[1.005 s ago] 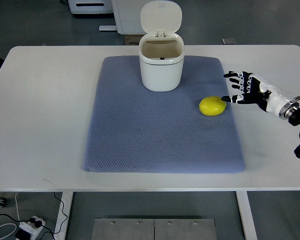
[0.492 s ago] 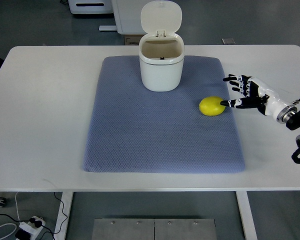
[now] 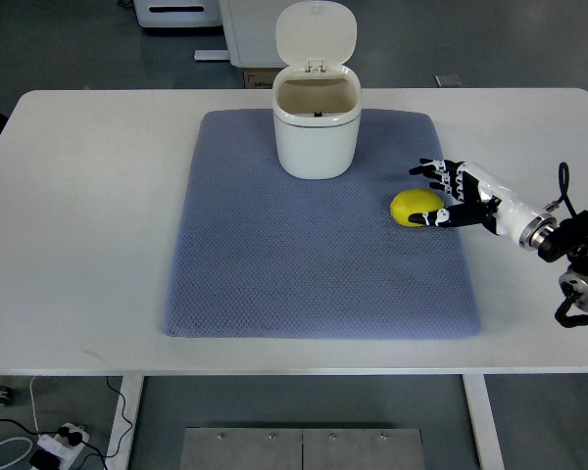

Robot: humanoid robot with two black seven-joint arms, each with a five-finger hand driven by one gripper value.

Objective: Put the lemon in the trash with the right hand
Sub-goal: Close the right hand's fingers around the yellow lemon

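A yellow lemon (image 3: 414, 207) lies on the blue-grey mat (image 3: 314, 255), right of centre. My right hand (image 3: 437, 192) reaches in from the right edge, black and white fingers spread around the lemon's right side. The thumb (image 3: 433, 217) touches the lemon's lower right, and the other fingers (image 3: 429, 166) arch over its top; the hand is open, not closed on the fruit. A white trash bin (image 3: 317, 121) stands at the mat's far edge with its lid flipped up and its inside bare. My left hand is out of sight.
The mat covers the middle of a white table (image 3: 88, 225). At the right edge the forearm's wrist and cabling (image 3: 576, 264) hang above the tabletop. Floor, a power strip (image 3: 59, 441) and cabinets lie beyond the table.
My right hand has slid left across the mat's right edge, from beside the lemon to straddling it. The lemon and the bin have stayed put.
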